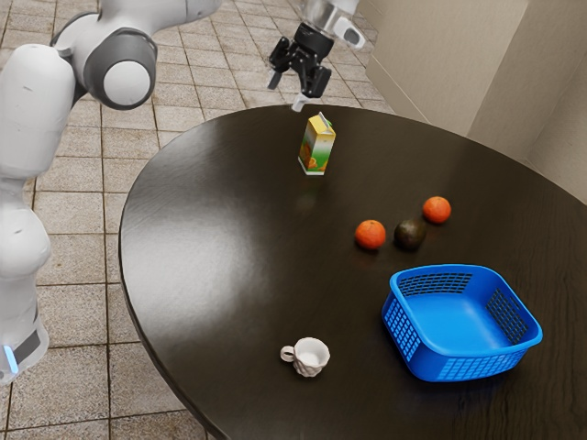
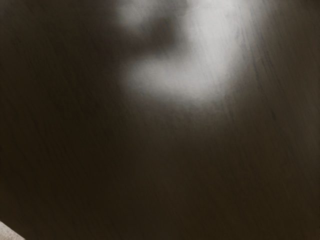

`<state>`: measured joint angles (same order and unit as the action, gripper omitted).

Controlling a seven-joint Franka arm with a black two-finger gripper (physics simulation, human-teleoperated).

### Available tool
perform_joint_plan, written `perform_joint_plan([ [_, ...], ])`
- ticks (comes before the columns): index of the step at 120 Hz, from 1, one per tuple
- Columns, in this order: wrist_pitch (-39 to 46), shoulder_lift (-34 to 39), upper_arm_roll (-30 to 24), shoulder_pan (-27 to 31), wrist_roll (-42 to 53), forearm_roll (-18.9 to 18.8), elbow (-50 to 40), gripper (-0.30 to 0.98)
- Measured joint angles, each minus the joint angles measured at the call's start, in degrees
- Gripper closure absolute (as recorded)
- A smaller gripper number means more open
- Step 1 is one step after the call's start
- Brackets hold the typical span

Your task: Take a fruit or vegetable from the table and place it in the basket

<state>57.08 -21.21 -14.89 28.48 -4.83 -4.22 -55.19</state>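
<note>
The tool [image 1: 286,94] is open wide and holds nothing. The orange [image 1: 371,235] nearest the carton [image 1: 317,147] lies on the worktop [image 1: 220,302]; best to descend centred, keeping the fingers off the avocado [image 1: 410,235].

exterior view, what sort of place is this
Probably a dining or kitchen area, rendered in simulation: a dark, rounded table bearing a drink carton and a cup, above a tiled floor.

table [image 1: 211,302]: cut off below | arm [image 1: 32,110]: cut off above | reflection [image 2: 200,75]: blurred
</note>
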Motion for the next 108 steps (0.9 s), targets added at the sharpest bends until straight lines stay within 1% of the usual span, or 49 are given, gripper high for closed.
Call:
perform_joint_plan([
  [17,4.7,0.0,0.0,0.1,-0.9,0.1,-0.1,0.0],
  [38,7.4,0.0,0.0,0.0,-1.8,0.5,0.1,0.0],
  [50,9.8,4.0,-0.5,-0.7,-2.7,0.6,3.4,0.0],
  [58,17.3,3.6,-1.0,-4.5,-3.1,1.0,3.7,0.0],
  [69,33.8,-7.0,-1.4,-10.5,-3.8,1.5,3.6,0.0],
  [73,40.2,-11.0,-1.5,-11.8,-4.1,1.7,3.6,0.0],
  [84,56.0,-19.0,-2.1,-12.2,-5.4,2.0,3.8,0.0],
  [91,64.3,-22.6,-2.5,-11.6,-6.3,3.2,3.8,0.0],
  [100,72.9,-24.7,-2.6,-10.6,-7.5,6.5,3.7,0.0],
  [108,78.6,-25.2,-2.4,-10.0,-8.0,8.2,3.7,0.0],
])
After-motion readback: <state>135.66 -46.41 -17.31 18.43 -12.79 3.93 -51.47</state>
